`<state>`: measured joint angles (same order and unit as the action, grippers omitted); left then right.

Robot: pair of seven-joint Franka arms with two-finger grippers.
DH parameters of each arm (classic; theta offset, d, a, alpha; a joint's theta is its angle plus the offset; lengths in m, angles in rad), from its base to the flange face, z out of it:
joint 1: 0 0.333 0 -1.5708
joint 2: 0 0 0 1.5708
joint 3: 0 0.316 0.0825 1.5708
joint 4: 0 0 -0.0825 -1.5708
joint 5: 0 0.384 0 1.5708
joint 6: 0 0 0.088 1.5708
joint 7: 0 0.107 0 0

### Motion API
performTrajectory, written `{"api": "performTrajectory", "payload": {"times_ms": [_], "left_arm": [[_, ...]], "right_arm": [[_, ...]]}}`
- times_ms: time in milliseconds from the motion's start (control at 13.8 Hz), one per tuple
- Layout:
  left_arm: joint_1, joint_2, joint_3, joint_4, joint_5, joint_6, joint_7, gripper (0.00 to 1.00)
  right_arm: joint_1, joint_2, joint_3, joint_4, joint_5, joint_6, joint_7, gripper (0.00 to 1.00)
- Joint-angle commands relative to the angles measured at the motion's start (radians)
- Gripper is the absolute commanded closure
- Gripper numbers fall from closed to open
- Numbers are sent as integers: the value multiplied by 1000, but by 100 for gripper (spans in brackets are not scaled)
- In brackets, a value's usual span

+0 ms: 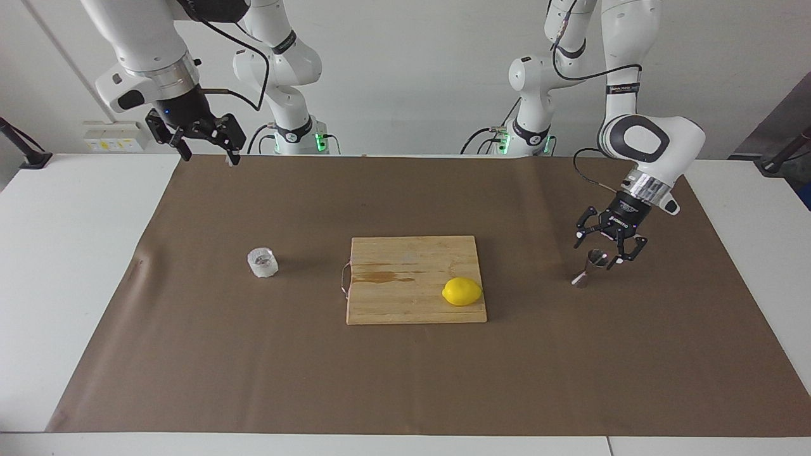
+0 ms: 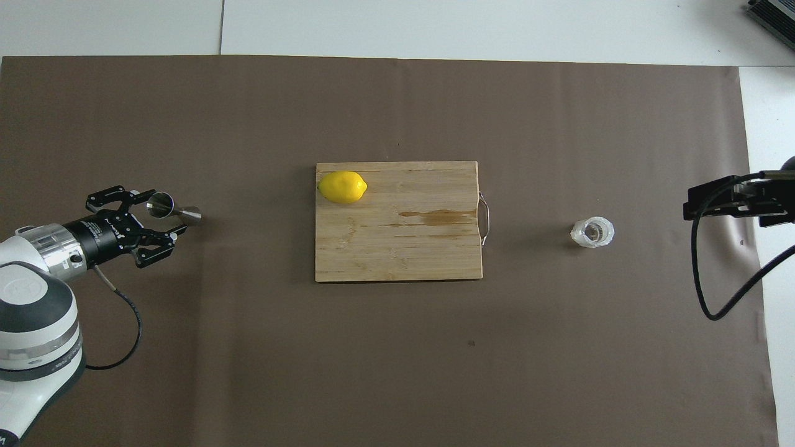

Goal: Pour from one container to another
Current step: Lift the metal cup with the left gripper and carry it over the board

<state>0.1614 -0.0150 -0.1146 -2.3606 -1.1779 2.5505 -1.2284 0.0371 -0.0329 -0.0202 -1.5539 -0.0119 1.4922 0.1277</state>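
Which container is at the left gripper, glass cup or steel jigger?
The steel jigger: the left gripper brackets its top. The glass cup stands alone beyond the cutting board.

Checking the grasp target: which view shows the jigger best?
The overhead view: the jigger shows its open mouth, narrow waist and lower cone, clear of the left gripper, whose jaws sit to either side of it. In the facing view the jigger is smaller and the gripper crowds its top.

No writing here can be read. The left gripper [image 2: 160,218] has small white lettering on its black body and the left arm [image 1: 624,87] a dark band with tiny print, both illegible.
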Motion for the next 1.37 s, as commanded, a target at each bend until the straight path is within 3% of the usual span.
{"api": "performTrajectory", "payload": {"times_ms": [0,217,506,940,1301], "left_arm": [[-17,-8,10,-17,-20,23,-8,13],[-14,-8,10,-17,-20,25,-8,16],[-16,-6,10,-16,-20,25,-8,40],[-16,-6,10,-11,-20,22,-8,100],[-16,10,12,65,-19,-59,-46,100]], "right_arm": [[-11,-8,6,0,7,-12,-22,0],[-11,-8,6,-1,7,-12,-22,0],[-11,-8,6,0,7,-12,-22,0],[-11,-8,6,0,7,-12,-22,0],[-11,-8,6,-1,7,-12,-22,0]]}}
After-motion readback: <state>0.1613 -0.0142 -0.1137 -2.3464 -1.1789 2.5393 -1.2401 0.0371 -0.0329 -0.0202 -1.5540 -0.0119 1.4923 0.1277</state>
